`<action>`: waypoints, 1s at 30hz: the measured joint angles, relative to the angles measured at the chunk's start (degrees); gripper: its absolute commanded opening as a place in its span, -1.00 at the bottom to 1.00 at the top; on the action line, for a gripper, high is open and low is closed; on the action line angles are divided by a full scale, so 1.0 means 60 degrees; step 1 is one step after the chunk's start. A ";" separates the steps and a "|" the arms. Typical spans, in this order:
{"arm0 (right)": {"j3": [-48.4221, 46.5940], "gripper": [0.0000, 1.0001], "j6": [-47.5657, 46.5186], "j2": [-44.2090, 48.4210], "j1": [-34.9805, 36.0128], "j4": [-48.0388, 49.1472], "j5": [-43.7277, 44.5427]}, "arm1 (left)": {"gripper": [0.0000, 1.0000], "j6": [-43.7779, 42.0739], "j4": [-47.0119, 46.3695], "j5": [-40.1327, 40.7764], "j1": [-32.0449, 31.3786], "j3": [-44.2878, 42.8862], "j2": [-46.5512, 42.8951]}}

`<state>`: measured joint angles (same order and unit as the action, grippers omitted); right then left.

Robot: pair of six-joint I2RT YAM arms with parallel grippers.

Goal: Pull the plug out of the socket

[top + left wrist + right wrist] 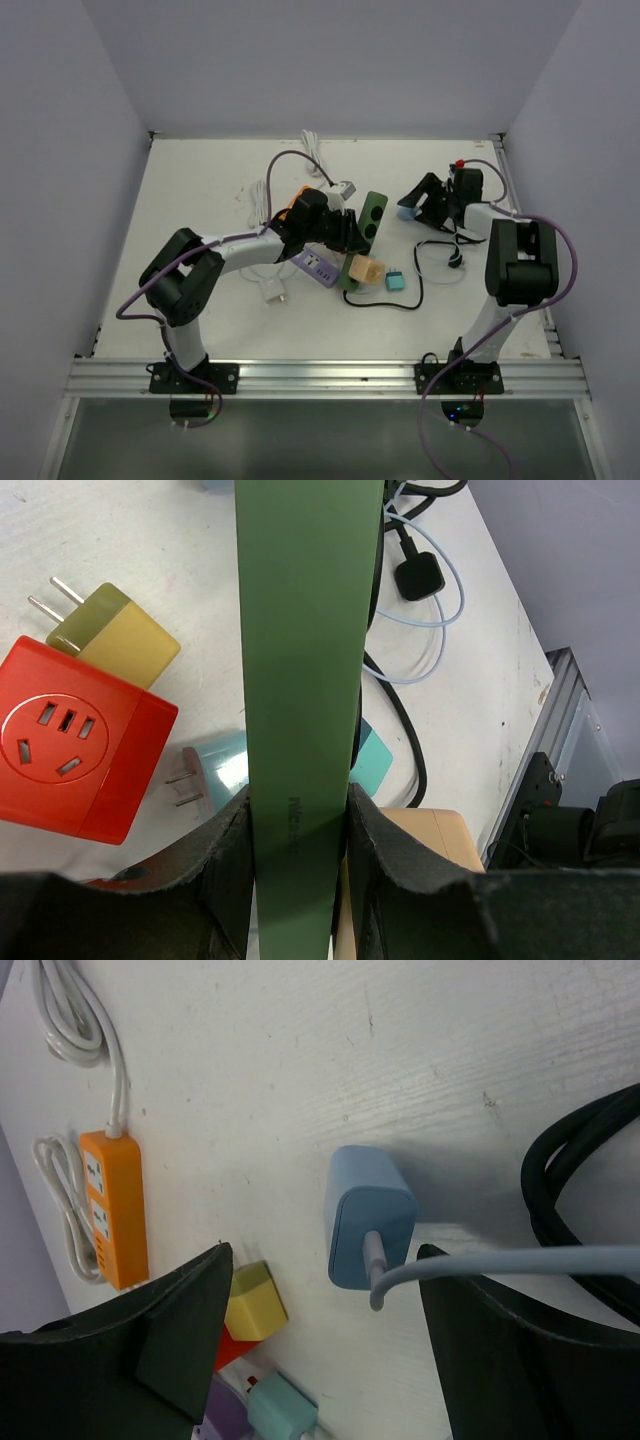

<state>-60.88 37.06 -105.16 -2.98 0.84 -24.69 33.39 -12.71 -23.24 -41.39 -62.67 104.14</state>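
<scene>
My left gripper point(300, 802) is shut on a long green power strip point(305, 630), its fingers pressing both long sides. In the top view the strip point(373, 213) lies at mid-table with the left gripper point(345, 232) on its middle. A light blue plug point(368, 1218) with a pale cable lies on the table between the open fingers of my right gripper point(325, 1260), touched by neither. In the top view this plug point(406, 212) sits just right of the strip, free of any socket, with the right gripper point(418, 200) over it.
A red socket cube point(80, 740), a yellow plug point(115, 635), a teal plug point(215, 770) and a tan block point(440, 840) crowd round the strip. A black cable point(580, 1160) loops right of the blue plug. An orange power strip point(115, 1205) lies at the back.
</scene>
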 measured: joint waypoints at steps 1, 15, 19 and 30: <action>0.0025 0.61 -0.0011 0.0062 0.0000 -0.0113 0.0004 | -1.00 0.0000 0.0000 0.0011 0.0000 0.0000 0.0000; 0.2025 0.94 -0.0510 0.5242 0.0007 -0.1537 0.0229 | -1.00 0.0011 0.0499 0.0769 0.0007 -0.0627 0.0004; 0.3391 0.97 -0.0678 0.6889 0.0222 -0.1388 -0.0288 | -1.00 0.0084 0.0685 0.0929 0.0018 -0.0696 0.0022; 0.4160 0.98 -0.1606 0.8440 0.3071 -0.1494 0.0117 | -1.00 0.0361 0.0809 0.1115 0.0018 -0.1038 0.0160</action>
<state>-35.92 27.42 -54.52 15.44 -8.12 -23.99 35.55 -7.86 -16.56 -41.28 -68.90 105.10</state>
